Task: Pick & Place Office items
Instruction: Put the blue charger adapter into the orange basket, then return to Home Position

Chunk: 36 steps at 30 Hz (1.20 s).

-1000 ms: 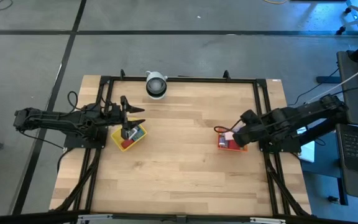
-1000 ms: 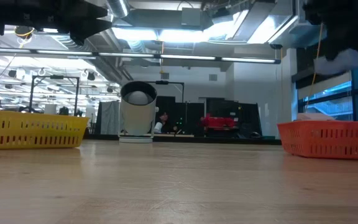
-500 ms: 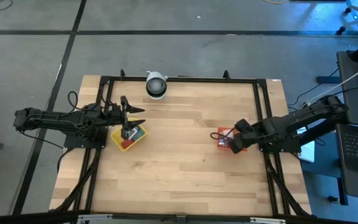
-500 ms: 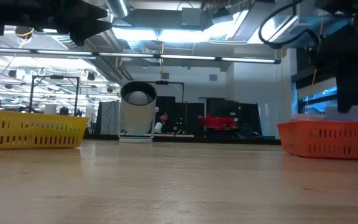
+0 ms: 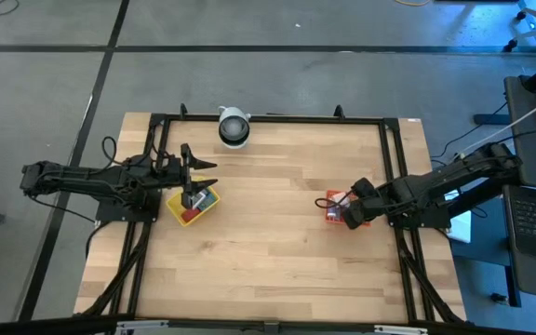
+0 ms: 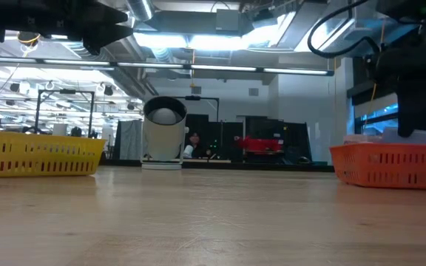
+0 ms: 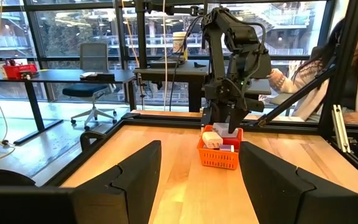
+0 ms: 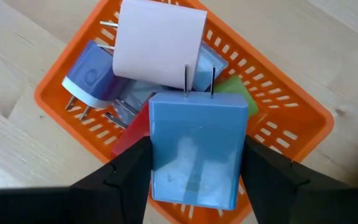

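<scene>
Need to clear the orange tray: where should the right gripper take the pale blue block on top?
Grip the pale blue block across its two long flat sides, coming straight down from above. It lies topmost in the orange tray, its broad face up and two prongs pointing at the pink block. The right gripper already straddles it, fingers at either side.

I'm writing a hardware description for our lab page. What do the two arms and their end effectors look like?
Both arms are matte black and jointed. The left end effector has two broad, angular black fingers; the right end effector has the same. A black cable loops above the right arm, and a small green light glows on its upper housing.
</scene>
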Each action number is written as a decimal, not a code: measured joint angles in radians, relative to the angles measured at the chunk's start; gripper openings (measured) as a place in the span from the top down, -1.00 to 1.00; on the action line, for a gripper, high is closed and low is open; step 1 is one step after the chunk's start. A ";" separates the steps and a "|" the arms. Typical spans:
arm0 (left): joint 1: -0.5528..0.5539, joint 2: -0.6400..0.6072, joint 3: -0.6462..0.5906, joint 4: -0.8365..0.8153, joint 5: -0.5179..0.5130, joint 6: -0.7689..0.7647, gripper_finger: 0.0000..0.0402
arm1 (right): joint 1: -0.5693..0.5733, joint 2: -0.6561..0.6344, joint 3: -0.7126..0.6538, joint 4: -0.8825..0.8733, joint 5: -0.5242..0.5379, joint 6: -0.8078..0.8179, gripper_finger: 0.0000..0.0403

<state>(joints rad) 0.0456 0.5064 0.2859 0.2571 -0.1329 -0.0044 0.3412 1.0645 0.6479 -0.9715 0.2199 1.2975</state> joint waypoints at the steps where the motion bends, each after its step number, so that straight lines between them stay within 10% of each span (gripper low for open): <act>1: 0.000 0.000 0.000 0.000 0.000 0.000 -0.06 | 0.000 0.000 0.000 -0.001 0.000 0.002 -0.05; 36: 0.001 0.000 0.000 0.006 -0.006 -0.019 -0.06 | 0.001 -0.008 0.230 -0.199 0.117 -0.067 -0.35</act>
<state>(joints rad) 0.0467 0.5064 0.2859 0.2634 -0.1393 -0.0232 0.3420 1.0569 0.8781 -1.1710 0.3370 1.2305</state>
